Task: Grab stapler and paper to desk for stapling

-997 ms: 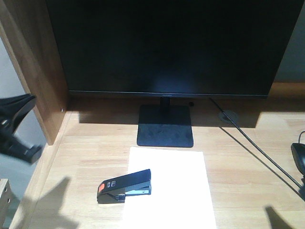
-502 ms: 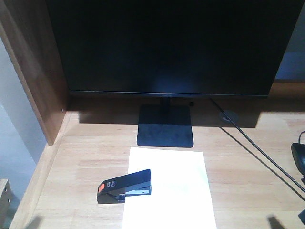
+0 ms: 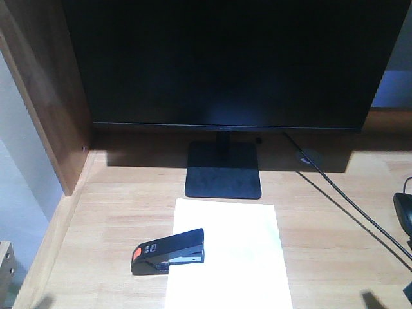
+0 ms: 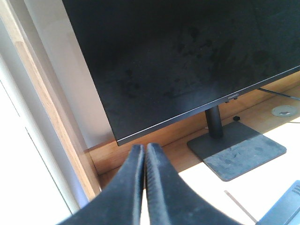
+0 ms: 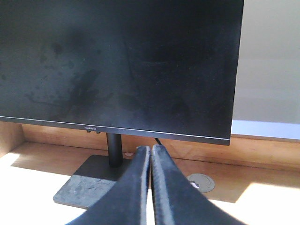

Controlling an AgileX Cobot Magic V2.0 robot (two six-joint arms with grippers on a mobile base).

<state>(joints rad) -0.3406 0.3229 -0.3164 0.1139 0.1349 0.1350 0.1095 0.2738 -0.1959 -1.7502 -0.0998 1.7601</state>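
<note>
The black stapler [image 3: 168, 251] with its orange rear patch lies on the left edge of the white paper [image 3: 239, 257], which rests flat on the light wooden desk [image 3: 116, 212] in front of the monitor stand. Neither gripper shows in the front view. In the left wrist view my left gripper [image 4: 144, 148] is shut with nothing between its fingers, above the desk's left side, with the paper [image 4: 211, 192] and a corner of the stapler [image 4: 287, 206] below to the right. My right gripper [image 5: 151, 149] is likewise shut and empty, facing the monitor.
A large black monitor [image 3: 225, 64] on a square base [image 3: 223, 169] fills the back of the desk. A brown side panel [image 3: 45, 96] walls the left. A cable [image 3: 347, 206] runs from a grommet [image 3: 309, 156] toward a black object [image 3: 404, 215] at the right edge.
The left gripper, seen at the front view's left edge a second ago, has moved out of that view. Stapler and paper have not moved.
</note>
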